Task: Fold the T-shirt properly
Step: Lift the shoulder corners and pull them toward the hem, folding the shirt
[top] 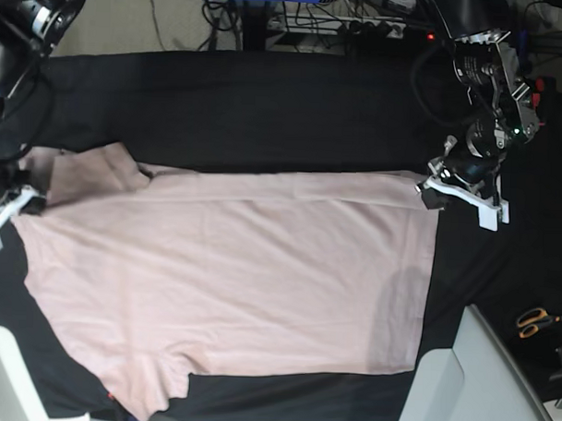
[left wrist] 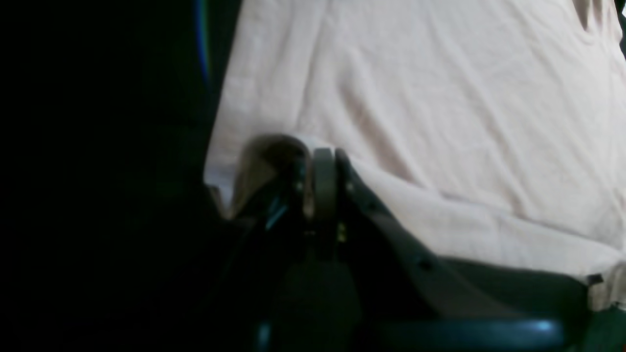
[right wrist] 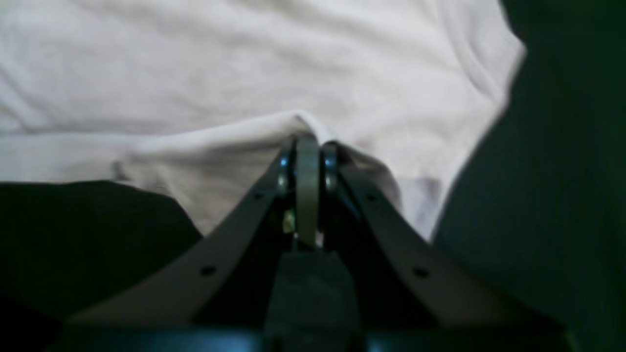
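Base view: the pale pink T-shirt (top: pixel 232 283) lies spread flat across the black tablecloth (top: pixel 266 99), one sleeve at the near left edge and the other at the far left corner, with orange-handled scissors (top: pixel 536 321) on the cloth well off to the right. At the shirt's far right corner the left gripper (top: pixel 432 193) is clamped on the fabric, its jaws pressed together over a raised fold in the left wrist view. At the far left, by the sleeve, the right gripper (top: pixel 23 200) is likewise pinched onto a tented ridge of cloth.
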You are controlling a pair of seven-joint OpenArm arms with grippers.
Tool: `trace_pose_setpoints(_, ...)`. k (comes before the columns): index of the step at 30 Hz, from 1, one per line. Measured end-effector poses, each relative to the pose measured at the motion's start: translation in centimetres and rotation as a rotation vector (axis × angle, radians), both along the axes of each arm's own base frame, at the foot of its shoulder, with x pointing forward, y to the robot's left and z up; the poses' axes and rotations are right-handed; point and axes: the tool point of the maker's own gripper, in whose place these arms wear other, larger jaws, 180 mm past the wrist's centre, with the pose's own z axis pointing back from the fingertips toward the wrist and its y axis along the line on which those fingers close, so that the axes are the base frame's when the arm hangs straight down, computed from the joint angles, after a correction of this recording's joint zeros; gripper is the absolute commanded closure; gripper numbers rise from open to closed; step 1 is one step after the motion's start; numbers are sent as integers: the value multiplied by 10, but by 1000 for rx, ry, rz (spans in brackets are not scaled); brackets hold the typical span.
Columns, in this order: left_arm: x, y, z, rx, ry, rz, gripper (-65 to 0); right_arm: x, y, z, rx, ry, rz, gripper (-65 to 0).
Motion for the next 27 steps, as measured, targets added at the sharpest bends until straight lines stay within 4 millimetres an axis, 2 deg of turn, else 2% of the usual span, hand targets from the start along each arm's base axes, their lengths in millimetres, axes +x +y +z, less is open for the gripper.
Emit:
trace_pose_setpoints(6, 22, 3, 9, -1, -32, -5, 0, 22, 8, -10, 48, -17, 18, -5)
trace_pose_setpoints(11, 36, 13, 13, 7, -40, 1, 0, 27, 5, -16, 78, -19, -3, -5)
trace_pose_setpoints(14, 46, 17, 16, 7, -48, 2, 0, 27, 2, -15, 72, -19, -5, -5)
trace_pose_setpoints(17, 53, 21, 21, 10, -61, 4, 0, 38, 1, -7, 74, -69, -16, -5)
trace_pose_setpoints(21, 56, 27, 16, 90, -20, -12, 0, 41, 2, -6, 79, -80, -17, -5)
trace_pose_setpoints(23, 62, 21, 16, 112, -15, -34, 0, 42, 3, -6, 79, -80, -16, -5)
trace_pose_setpoints(27, 73, -4, 9, 111, 4, -108, 0, 54, 5, 1, 93, -102, -18, -5)
